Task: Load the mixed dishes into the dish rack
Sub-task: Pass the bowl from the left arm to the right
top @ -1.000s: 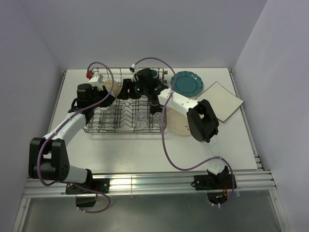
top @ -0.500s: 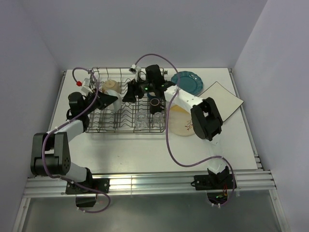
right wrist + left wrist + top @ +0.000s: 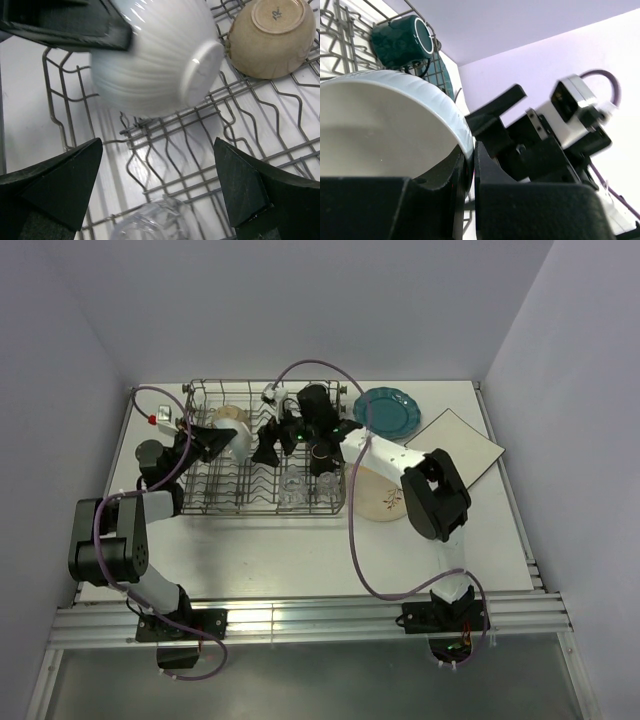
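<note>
The grey wire dish rack (image 3: 200, 502) stands at the back left of the table. My left gripper (image 3: 222, 438) (image 3: 470, 150) is shut on the rim of a white ribbed bowl (image 3: 238, 438) (image 3: 380, 125) (image 3: 155, 60), held on its side just above the rack's tines. Beside that bowl my right gripper (image 3: 272, 444) (image 3: 160, 192) hangs open, with nothing between its fingers (image 3: 50, 192); under it lies a clear glass (image 3: 150, 222). A beige bowl (image 3: 272, 35) (image 3: 228, 415) rests upside down in the rack. A teal mug (image 3: 402, 40) lies at the rack's far side.
In the rack are also a dark mug (image 3: 322, 453) and two small glasses (image 3: 293, 488). Right of it lie a teal scalloped plate (image 3: 388, 412), a white square plate (image 3: 460, 447) and a cream plate (image 3: 375, 495) partly under the right arm.
The right gripper's jaws have spread wide and it has shifted slightly toward the white bowl. The left arm has turned and risen a little while its gripper kept hold of the bowl.
</note>
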{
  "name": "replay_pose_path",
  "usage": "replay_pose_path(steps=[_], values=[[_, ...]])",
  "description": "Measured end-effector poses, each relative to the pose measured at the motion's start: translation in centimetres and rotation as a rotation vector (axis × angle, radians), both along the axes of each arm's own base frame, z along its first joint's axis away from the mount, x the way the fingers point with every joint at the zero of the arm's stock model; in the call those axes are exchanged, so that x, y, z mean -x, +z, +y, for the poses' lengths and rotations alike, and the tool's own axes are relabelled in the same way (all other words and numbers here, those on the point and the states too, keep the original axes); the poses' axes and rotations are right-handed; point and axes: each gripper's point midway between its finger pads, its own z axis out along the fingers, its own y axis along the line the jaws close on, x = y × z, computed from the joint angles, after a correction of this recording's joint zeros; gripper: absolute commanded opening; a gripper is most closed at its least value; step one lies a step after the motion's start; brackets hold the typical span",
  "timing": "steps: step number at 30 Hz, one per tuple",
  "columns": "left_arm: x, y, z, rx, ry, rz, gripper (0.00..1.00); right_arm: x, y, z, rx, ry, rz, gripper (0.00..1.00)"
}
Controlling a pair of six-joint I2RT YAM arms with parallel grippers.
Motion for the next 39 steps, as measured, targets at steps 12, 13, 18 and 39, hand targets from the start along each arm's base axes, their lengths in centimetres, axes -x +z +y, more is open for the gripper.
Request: replay_pose_path(steps=[12, 13, 18, 39], values=[[0.0, 0.8, -0.1, 0.076, -0.009, 0.004, 0.05, 0.8, 5.3, 4.6, -0.003, -0.225, -0.096, 1.00], [0.0, 0.8, -0.1, 0.082, -0.010, 0.007, 0.05, 0.4, 5.7, 4.7, -0.005, -0.246, -0.107, 1.00], [0.0, 0.9, -0.1, 0.106, -0.012, 0.019, 0.05, -0.9, 6.8, 4.4, 0.014, -0.333, -0.153, 1.00], [0.4, 1.0, 0.0, 0.148, -0.016, 0.035, 0.06, -0.7, 3.0, 4.9, 0.111, -0.296, -0.096, 1.00]])
